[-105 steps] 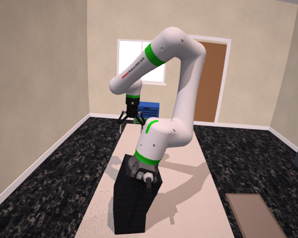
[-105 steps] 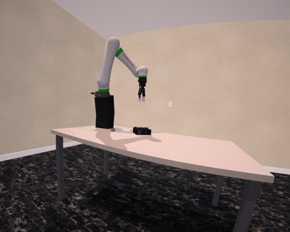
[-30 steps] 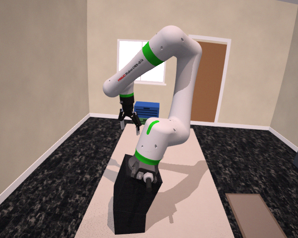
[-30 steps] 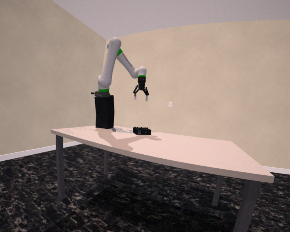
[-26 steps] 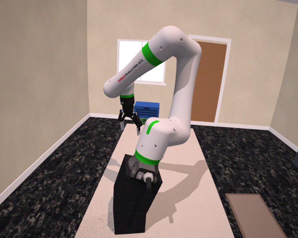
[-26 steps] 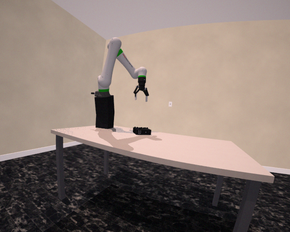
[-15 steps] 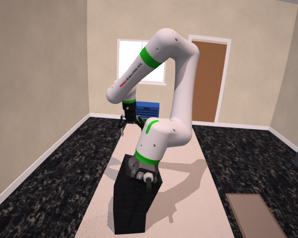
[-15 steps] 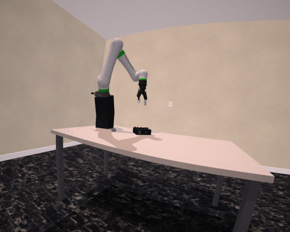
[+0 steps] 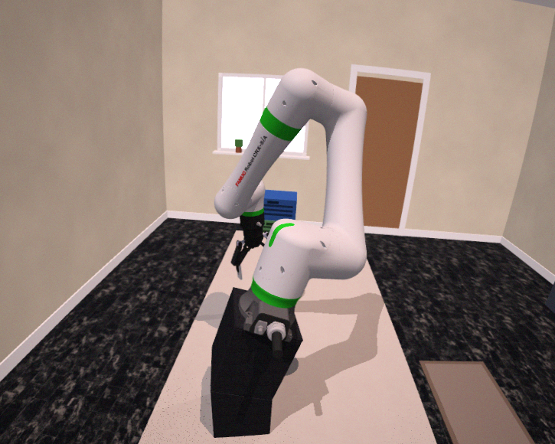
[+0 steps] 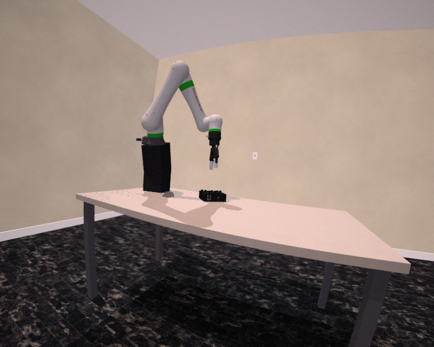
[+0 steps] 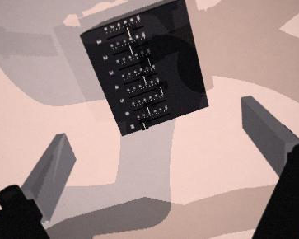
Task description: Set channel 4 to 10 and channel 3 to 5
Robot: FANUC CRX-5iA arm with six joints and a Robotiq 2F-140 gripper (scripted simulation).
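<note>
The lighting desk is a small black box that stands flat on the pale table. In the wrist view it appears turned and tilted, with several fader rows stacked down its left half and number labels at the left ends. The caps are too small to read their levels. My gripper is open wide and empty. It hangs well above the desk, roughly over its near edge. In the top view the arm hides the desk.
The arm's black pedestal stands on the table close behind the desk. A blue toolbox is on the floor beyond the table's far end. A brown mat lies on the floor to the right.
</note>
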